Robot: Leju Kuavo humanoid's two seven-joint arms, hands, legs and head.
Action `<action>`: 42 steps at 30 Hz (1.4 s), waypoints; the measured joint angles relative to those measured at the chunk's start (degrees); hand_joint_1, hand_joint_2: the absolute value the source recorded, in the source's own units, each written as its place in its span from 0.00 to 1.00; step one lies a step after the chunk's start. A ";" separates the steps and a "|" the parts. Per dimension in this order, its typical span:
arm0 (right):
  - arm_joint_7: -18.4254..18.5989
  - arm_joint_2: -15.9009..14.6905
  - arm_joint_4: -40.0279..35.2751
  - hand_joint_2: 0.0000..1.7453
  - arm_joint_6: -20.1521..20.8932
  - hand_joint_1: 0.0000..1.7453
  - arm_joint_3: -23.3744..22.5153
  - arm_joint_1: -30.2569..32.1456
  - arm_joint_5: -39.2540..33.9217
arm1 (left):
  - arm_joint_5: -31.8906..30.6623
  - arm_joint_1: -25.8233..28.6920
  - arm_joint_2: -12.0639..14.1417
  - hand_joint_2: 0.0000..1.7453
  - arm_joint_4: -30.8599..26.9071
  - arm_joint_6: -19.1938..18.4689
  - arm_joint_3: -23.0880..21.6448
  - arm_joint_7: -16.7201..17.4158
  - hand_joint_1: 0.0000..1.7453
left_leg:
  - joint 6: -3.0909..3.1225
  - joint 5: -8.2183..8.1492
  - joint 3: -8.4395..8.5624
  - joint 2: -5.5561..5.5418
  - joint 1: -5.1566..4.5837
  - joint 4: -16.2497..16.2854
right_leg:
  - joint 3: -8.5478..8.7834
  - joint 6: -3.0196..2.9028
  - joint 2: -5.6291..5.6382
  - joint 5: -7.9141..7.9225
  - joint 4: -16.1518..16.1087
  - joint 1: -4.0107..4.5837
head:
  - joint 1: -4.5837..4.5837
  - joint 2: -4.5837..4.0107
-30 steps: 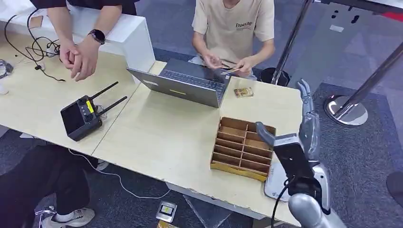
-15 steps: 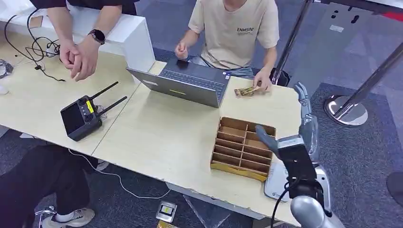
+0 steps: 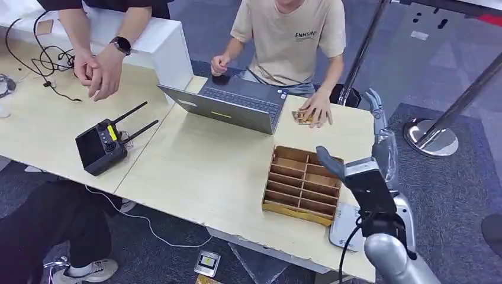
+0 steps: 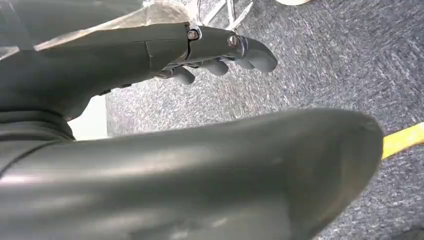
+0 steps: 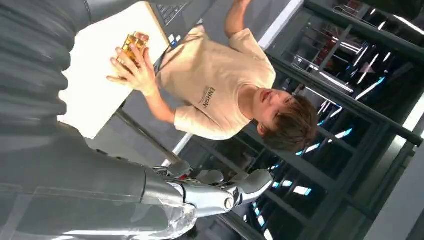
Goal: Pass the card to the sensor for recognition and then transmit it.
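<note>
Card [image 3: 303, 116]: far and left of the empty, fingers-apart right hand [image 3: 373, 160], under a person's hand [image 3: 317, 109]; left hand [image 4: 215, 50] hangs empty.

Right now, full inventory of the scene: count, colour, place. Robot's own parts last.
cards: small stack, gold-brown, far table edge under a person's hand
divider tray: one, brown, slotted, on the table near the right hand
sensor pad: one, grey-white, near table edge beside the tray
laptop: one, grey, open, mid-table
remote controller: one, black with two antennas, left table
cables: black, far left of table
table: light wood
stanchion base: one, chrome, on the floor at right
people: three, one in a beige shirt behind the laptop, one with clasped hands and a watch, one in dark clothes at bottom left
right hand: raised over the table edge, fingers spread, holding nothing
left hand: hanging over grey carpet, holding nothing
</note>
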 joint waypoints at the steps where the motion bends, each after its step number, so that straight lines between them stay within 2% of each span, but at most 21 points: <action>1: -0.02 0.07 0.00 1.00 -0.11 0.00 0.02 0.07 -0.37 | 0.07 0.00 0.13 0.00 0.00 -0.09 0.02 0.00 0.00 | 0.00 0.00 0.00 0.00 0.00 0.00 | 0.00 0.00 0.00 0.00 0.00 0.00 | -0.02 0.00; 10: -2.82 0.83 -0.87 1.00 -0.55 0.00 -0.20 2.13 -7.37 | -0.46 -0.01 0.68 0.00 0.00 -0.85 0.04 0.63 0.00 | 0.00 0.00 0.00 0.00 0.00 0.00 | -0.01 0.00 0.00 0.00 0.00 0.00 | 0.00 0.00; 11: -3.10 0.79 -1.14 0.00 -0.57 0.00 -0.28 2.52 -7.61 | -0.66 -0.01 0.68 0.00 0.00 -0.85 0.04 0.79 0.00 | 0.00 0.00 0.00 0.00 0.00 0.00 | -0.02 0.00 0.00 0.00 0.00 0.00 | 0.00 0.00; 29: -4.63 0.22 -9.16 0.00 -0.90 0.00 -1.53 11.21 -9.25 | -1.94 -0.06 0.79 0.00 0.00 -2.51 0.02 3.91 0.00 | 0.01 -0.01 -0.01 0.00 0.00 -0.01 | -0.03 0.00 0.00 -0.01 -0.01 0.00 | 0.00 0.00; 37: -5.11 0.22 -10.30 0.00 -0.83 0.00 -1.20 11.76 -9.29 | -2.21 -0.09 1.07 0.00 0.00 -2.64 0.02 3.93 0.00 | 0.01 -0.01 0.00 0.01 0.00 -0.01 | -0.02 0.00 0.00 -0.01 -0.01 0.00 | 0.00 0.00; 38: -5.11 0.22 -10.43 1.00 -0.81 0.00 -1.14 11.76 -9.29 | -2.19 -0.09 1.14 0.00 0.00 -2.49 0.02 3.91 0.00 | 0.01 -0.01 0.00 0.01 0.00 -0.01 | -0.02 0.00 0.00 -0.01 -0.01 0.00 | -0.02 0.00; 42: -5.11 0.24 -10.49 1.00 -0.70 0.00 -1.01 11.96 -9.81 | -2.01 -0.12 1.40 0.00 0.00 -2.25 0.02 3.72 0.00 | 0.01 -0.01 -0.01 0.01 0.00 -0.01 | -0.02 0.00 0.00 -0.01 -0.01 0.00 | 0.00 0.00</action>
